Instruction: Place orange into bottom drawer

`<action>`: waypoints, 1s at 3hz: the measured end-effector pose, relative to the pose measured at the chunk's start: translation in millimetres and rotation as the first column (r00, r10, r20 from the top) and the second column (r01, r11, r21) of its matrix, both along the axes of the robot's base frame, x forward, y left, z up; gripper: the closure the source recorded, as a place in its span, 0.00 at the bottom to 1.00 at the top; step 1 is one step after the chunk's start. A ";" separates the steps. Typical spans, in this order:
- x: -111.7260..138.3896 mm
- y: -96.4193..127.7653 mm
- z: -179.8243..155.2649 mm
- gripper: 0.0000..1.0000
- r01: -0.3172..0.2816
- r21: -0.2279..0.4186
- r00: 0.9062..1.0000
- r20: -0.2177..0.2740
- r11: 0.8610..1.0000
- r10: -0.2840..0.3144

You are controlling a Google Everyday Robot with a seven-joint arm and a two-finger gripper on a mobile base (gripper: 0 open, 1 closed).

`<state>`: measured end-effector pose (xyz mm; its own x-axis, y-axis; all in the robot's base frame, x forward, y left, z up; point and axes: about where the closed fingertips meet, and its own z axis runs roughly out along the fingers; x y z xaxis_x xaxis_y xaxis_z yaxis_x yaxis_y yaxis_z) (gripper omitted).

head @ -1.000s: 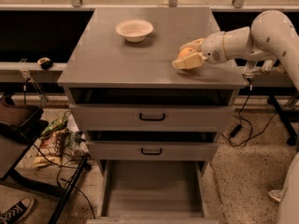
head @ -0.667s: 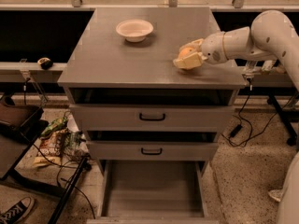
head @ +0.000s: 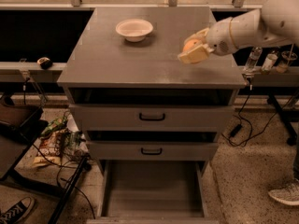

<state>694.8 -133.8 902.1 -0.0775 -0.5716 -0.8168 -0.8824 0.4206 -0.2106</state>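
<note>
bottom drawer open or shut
Open: the bottom drawer is pulled out, floor bare. The gripper holds the orange over the cabinet top.

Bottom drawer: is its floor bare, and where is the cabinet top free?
The bottom drawer stands open, its floor bare from side wall to side wall. On the cabinet top, the stretch from the white bowl down to the front edge is free. The gripper, shut on the orange, crowds the edge nearest the arm.
</note>
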 end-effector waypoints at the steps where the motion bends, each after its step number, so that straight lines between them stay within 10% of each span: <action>1: -58.1 -19.6 42.9 1.00 0.075 -0.058 0.995 0.069 0.995 -0.071; 3: -175.4 -45.2 -1.9 1.00 0.131 -0.118 0.991 0.037 0.984 -0.128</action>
<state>519.5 -179.0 900.2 -0.1346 -0.6523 -0.7459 -0.8150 0.5011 -0.2911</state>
